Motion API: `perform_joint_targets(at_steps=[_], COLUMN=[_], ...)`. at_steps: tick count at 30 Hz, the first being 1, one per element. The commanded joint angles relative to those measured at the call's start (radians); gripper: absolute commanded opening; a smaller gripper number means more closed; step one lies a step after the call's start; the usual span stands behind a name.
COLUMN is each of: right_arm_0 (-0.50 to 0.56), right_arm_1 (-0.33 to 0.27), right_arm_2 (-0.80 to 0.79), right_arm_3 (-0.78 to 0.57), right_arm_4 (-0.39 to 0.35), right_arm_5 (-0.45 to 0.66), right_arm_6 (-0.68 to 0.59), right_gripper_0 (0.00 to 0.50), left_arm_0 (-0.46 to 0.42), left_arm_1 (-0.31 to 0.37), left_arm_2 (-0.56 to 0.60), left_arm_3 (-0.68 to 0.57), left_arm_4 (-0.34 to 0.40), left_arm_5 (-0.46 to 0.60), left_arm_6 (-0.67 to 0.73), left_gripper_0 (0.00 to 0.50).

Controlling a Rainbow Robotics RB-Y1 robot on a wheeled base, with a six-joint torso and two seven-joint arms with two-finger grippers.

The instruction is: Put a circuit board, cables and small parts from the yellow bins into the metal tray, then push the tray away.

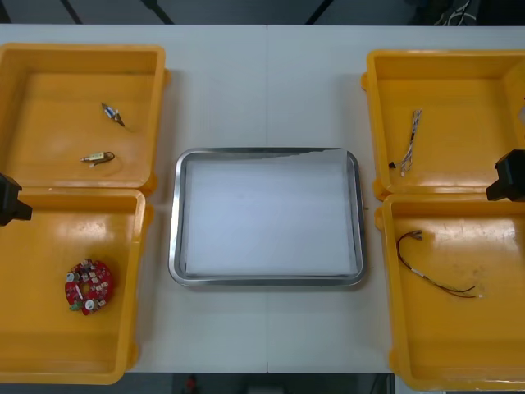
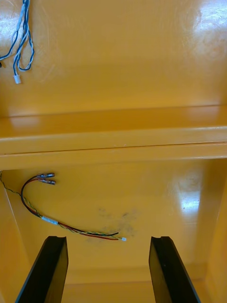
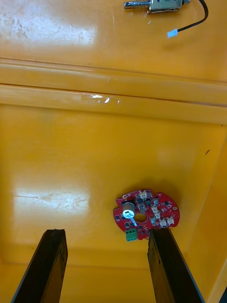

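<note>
1. Desk [image 1: 262, 90]: a light, smooth, matte surface with one seam running down its middle.
2. Metal tray [image 1: 175, 213]: a shallow rectangle with rounded corners and a shiny rolled rim. It is white inside and holds nothing. It lies at the centre of the desk, between the bins.
3. Far left bin [image 1: 82, 51]: glossy yellow plastic, rectangular, with a thick lip. On its floor lie a slim small metal part [image 1: 112, 114] and, apart from it, a second small metal part [image 1: 98, 157] trailing a thin black lead.
4. Near left bin [image 1: 141, 271]: the same moulding. A round red circuit board [image 1: 88, 286], studded with small components, lies flat in the bin's near half.
5. Left end effector [image 3: 107, 233]: it hovers over the near left bin, released, with its flat black fingers spread wide and nothing between them. The circuit board lies just ahead of one fingertip, untouched.
6. Far right bin [image 1: 373, 123]: it holds a twisted blue and white cable [image 1: 410, 141], which lies doubled back on itself.
7. Near right bin [image 1: 390, 287]: a thin red and yellow cable [image 1: 431, 275] lies on its floor, bent into a hook with metal terminals at one end. Faint dark scuffs mark the floor beside it.
8. Right end effector [image 2: 108, 239]: it hovers over the near right bin, released, with its fingers apart. The red and yellow cable lies ahead of them, not touching.
</note>
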Motion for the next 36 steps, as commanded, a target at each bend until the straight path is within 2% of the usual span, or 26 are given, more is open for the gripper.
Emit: perform_joint_targets(at_steps=[1,33,34,36], right_arm_0=[0.008,0.008,0.057,0.058], right_arm_1=[0.004,0.004,0.013,0.002], right_arm_2=[-0.025,-0.025,0.008,0.011], right_arm_3=[-0.025,-0.025,-0.009,-0.009], right_arm_4=[0.008,0.008,0.006,0.008], right_arm_5=[-0.004,-0.004,0.002,0.007], right_arm_6=[0.025,0.025,0.023,0.022], right_gripper_0=[0.500,0.500,0.500,0.500], left_arm_0=[0.013,0.013,0.013,0.013], left_arm_1=[0.028,0.028,0.028,0.028], left_arm_2=[0.027,0.027,0.027,0.027], left_arm_3=[-0.016,-0.016,-0.016,-0.016], left_arm_4=[-0.007,-0.007,-0.007,-0.007], left_arm_5=[0.002,0.002,0.002,0.002], left_arm_6=[0.050,0.050,0.050,0.050], left_gripper_0=[0.500,0.500,0.500,0.500])
